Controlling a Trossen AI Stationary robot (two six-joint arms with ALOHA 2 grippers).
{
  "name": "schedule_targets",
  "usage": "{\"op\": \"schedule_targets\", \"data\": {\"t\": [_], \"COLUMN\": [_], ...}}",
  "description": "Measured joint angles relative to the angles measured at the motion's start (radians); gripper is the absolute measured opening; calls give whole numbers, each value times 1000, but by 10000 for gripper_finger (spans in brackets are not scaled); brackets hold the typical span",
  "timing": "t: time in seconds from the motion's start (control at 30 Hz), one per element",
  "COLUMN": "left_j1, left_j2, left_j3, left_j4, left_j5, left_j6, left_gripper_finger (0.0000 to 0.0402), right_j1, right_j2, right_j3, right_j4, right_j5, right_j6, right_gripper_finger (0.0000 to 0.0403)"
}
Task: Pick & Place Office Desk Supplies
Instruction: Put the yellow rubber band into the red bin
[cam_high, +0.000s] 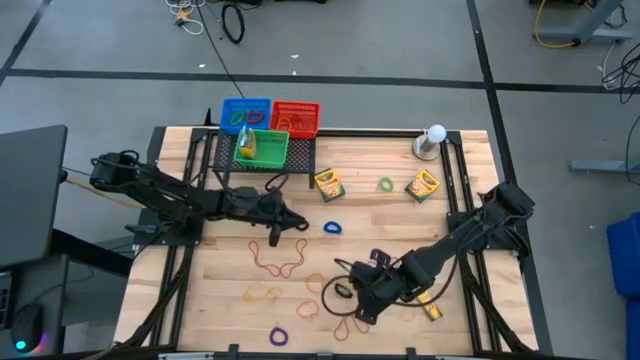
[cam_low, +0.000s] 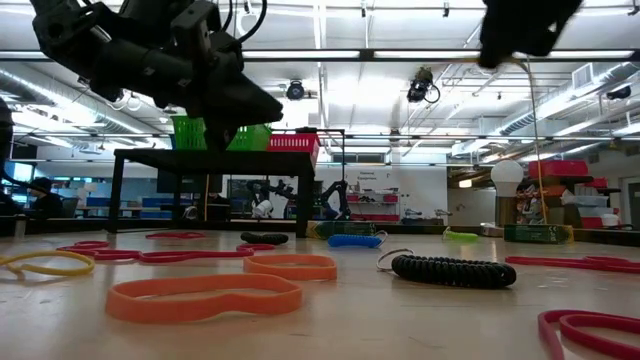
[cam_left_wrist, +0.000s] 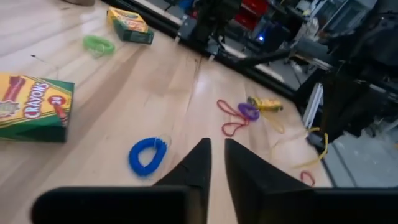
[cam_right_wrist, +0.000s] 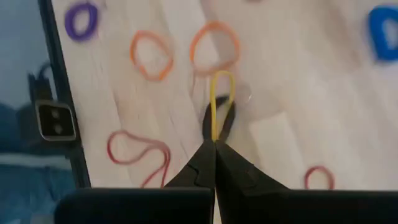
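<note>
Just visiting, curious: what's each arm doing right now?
Right gripper shut on yellow band. Left gripper slightly parted, empty, near blue coil. Nothing blocking.

Left gripper (cam_left_wrist: 216, 163) slightly parted; right gripper (cam_right_wrist: 215, 144) pinched closed.

Robotics lab, ceiling strip lights (cam_low: 420, 55), floor cables (cam_high: 232, 20)

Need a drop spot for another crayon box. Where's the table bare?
Bare: right of the baskets up to the white ball, and the strip between blue coil and right arm. Crowded: near-edge centre, bands around the right gripper.
</note>
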Motion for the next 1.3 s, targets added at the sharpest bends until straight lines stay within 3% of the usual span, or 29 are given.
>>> {"op": "schedule_targets", "data": {"t": [0.2,0.33,0.5,0.67,0.83,1.07,1.3], "left_j1": [0,0,15,15,15,14,11], "left_j2": [11,11,9,9,9,17,89], "left_j3": [63,106,174,275,382,456,503], "left_j4": [13,127,136,27,-92,-111,-121], "left_j5": [27,107,117,74,-1,-45,-57], "left_j6": [9,72,75,114,131,189,195], "left_gripper_finger": [105,99,87,107,152,218,230], "right_j1": [-52,-102,-183,-260,-325,-399,-435], "right_j2": [-72,-150,-245,-324,-374,-399,-404], "right_j3": [34,42,42,42,42,42,42], "right_j4": [-21,-17,-16,7,59,118,238], "right_j5": [64,68,65,59,47,4,-73], "right_j6": [-46,-98,-205,-301,-410,-542,-613], "right_gripper_finger": [2,2,2,2,2,3,4]}}
